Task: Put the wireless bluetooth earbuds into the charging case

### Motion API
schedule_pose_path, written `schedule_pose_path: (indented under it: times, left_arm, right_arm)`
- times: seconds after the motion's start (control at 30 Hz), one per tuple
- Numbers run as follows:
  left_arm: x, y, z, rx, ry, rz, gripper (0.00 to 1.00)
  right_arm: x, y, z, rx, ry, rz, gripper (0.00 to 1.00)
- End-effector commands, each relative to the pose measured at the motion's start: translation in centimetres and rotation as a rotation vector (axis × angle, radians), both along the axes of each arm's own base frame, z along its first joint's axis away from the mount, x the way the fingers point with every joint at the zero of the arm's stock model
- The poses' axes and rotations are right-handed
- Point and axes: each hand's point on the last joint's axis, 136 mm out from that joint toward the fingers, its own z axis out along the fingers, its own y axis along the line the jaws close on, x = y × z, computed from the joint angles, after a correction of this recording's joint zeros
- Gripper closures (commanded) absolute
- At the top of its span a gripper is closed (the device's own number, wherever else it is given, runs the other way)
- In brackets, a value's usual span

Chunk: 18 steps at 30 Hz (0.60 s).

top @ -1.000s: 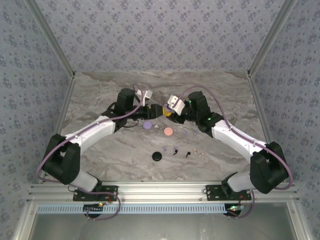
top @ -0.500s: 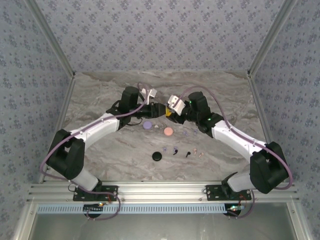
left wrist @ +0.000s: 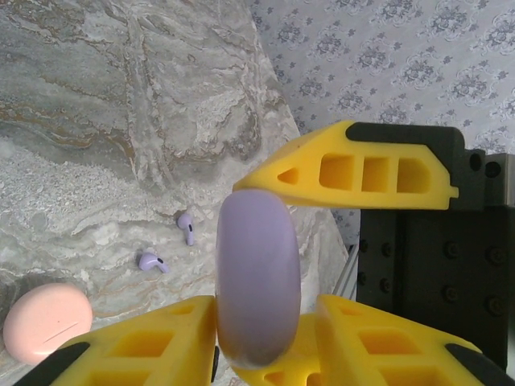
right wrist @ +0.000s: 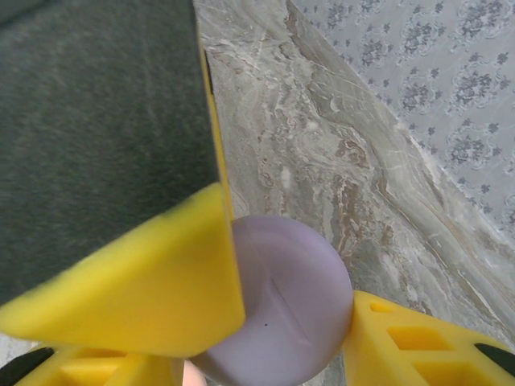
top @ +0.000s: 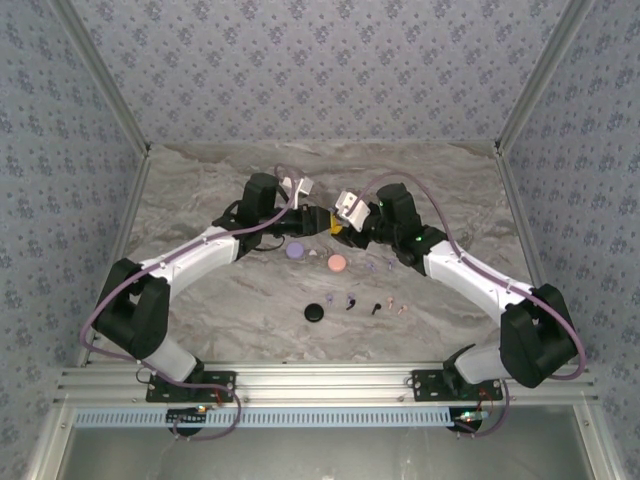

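Both arms meet above the grey marbled table [top: 200,180]. The left gripper [left wrist: 261,322] is closing on a lilac round plastic case [left wrist: 257,273] across its flat faces, seen edge-on in the left wrist view. The right gripper [right wrist: 265,346] pinches the same case by its rim. Two lilac stemmed earbuds [left wrist: 187,227] lie loose on the table, at 3 o'clock from a pale pink round disc [top: 337,262]. A lilac disc [top: 295,252] lies at 9 o'clock from the pink one, and a black disc [top: 316,312] at 7 o'clock. A black bud [top: 375,308] and pale pink buds [top: 396,306] lie at 3 o'clock from the black disc.
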Motion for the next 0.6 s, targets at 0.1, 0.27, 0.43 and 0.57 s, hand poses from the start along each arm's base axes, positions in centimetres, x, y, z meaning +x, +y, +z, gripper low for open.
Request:
schedule_pose_path:
  times: [0.1, 0.27, 0.43, 0.57]
  left_arm:
    - [0.4, -0.9, 2.3, -0.049, -0.086, -0.023, 0.64]
    - [0.4, -0.9, 2.6, -0.053, -0.096, -0.024, 0.73]
    - [0.4, -0.5, 2.7, -0.043, -0.123, -0.007, 0.76]
    - [0.4, 0.2, 3.2, -0.040, -0.199, 0.022, 0.80]
  right_arm:
    - [-1.2, 0.7, 0.9, 0.030, 0.021, 0.044, 0.50]
    - [-1.0, 0.6, 1.1, 0.029, 0.026, 0.032, 0.49]
    - [-1.1, 0.3, 1.3, 0.033, 0.045, 0.022, 0.38]
    - [-1.2, -0.9, 2.2, 0.082, 0.054, -0.027, 0.23]
